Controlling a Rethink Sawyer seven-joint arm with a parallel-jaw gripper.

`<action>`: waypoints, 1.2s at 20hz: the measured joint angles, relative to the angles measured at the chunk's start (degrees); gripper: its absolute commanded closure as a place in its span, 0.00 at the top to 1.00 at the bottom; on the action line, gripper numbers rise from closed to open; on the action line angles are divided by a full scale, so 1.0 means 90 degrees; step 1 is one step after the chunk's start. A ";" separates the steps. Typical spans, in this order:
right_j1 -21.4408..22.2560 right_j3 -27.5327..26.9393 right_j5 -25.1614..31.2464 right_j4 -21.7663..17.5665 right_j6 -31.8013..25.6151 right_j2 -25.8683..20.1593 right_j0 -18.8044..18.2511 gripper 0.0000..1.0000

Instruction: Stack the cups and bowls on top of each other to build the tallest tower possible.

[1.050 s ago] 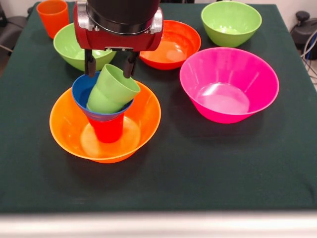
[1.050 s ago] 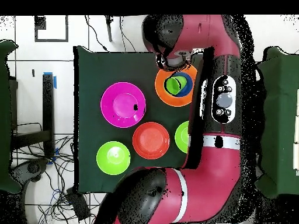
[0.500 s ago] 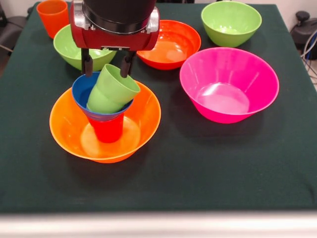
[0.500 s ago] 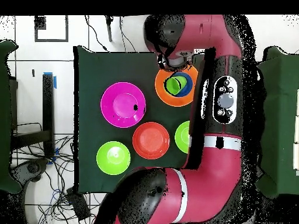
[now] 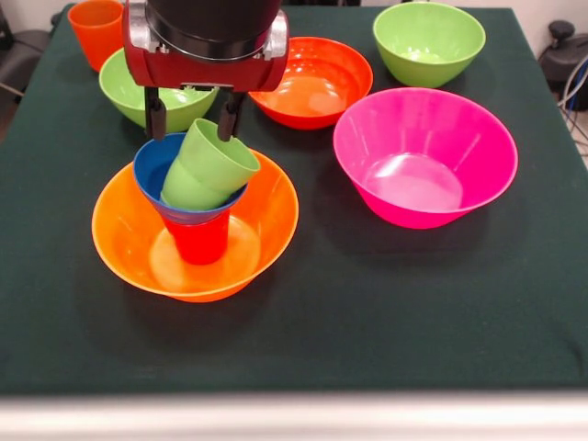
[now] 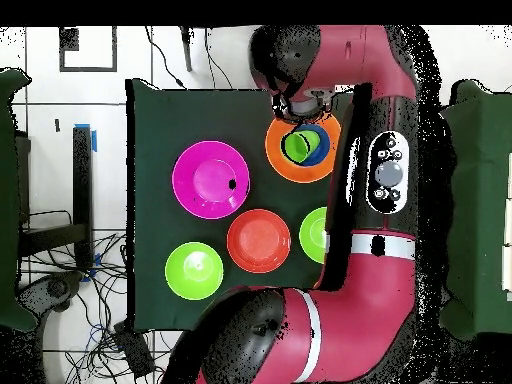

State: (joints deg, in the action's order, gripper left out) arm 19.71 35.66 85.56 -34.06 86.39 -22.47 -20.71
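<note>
Tool [image 5: 192,118] open, upper left of frame, straddling rim of tilted light green cups [image 5: 208,167] lying askew in small blue bowl [image 5: 188,179] atop red cup [image 5: 198,239], large orange bowl [image 5: 195,230]. Risk: clipped rim topples tower.

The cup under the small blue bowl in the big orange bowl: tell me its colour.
Red. The cup under the small blue bowl shows best in the front view.

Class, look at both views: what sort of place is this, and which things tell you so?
Most likely a robotics lab: a red robot arm works over a dark cloth-covered table, loose cables trail on the tiled floor, and blue tape marks it.
</note>
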 measured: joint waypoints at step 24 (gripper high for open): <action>-0.0408 -0.0063 -0.0297 0.0026 0.0000 0.0024 -0.0045 0.00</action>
State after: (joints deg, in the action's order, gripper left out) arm 16.03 35.10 82.89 -33.83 86.39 -22.26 -21.12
